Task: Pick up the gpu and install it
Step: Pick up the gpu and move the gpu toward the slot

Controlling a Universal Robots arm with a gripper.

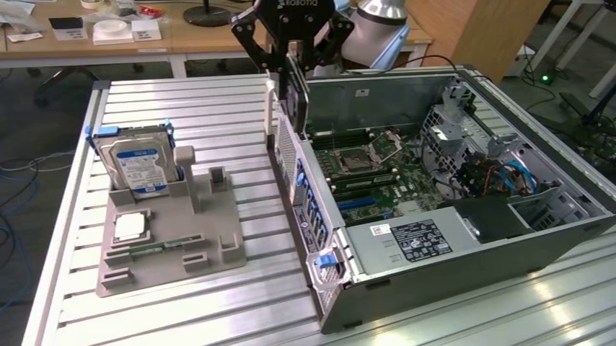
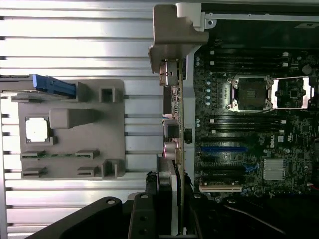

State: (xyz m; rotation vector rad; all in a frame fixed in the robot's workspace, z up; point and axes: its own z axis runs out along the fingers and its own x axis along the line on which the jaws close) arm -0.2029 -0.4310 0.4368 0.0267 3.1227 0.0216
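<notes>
Exterior view: a gripper (image 1: 293, 56) hangs over the far end of an open case (image 1: 462, 241) that lies on its side on a slatted table (image 1: 192, 101). Its fingers are pinched on the gpu (image 1: 298, 101). The thin card hangs upright and edge-on, just above the case's rear wall and clear of everything below.

The case fills the table's side toward the exterior view's right. A grey holder (image 1: 216, 238) sits near the edge toward the exterior view's left, with a hard drive (image 1: 135, 166) standing in it.

Wrist view: looking down, the gpu (image 2: 180, 124) is a narrow line leaving the gripper (image 2: 172, 199). It runs alongside the rear wall, at the edge of the motherboard (image 2: 249, 124). The slots (image 2: 224, 148) lie crosswise to that line.

I judge the pick-up done and the install step in hand, with the card carried to the case but not seated. Seating seems to call for the card's connector edge to line up with a slot and its metal end to meet the rear wall. That looks like a turn as well as a descent.

Room is tight at the rear wall, which the card nearly grazes. Above the motherboard the case is open. The power supply (image 1: 414, 239) and drive cage stand well apart from the card.
</notes>
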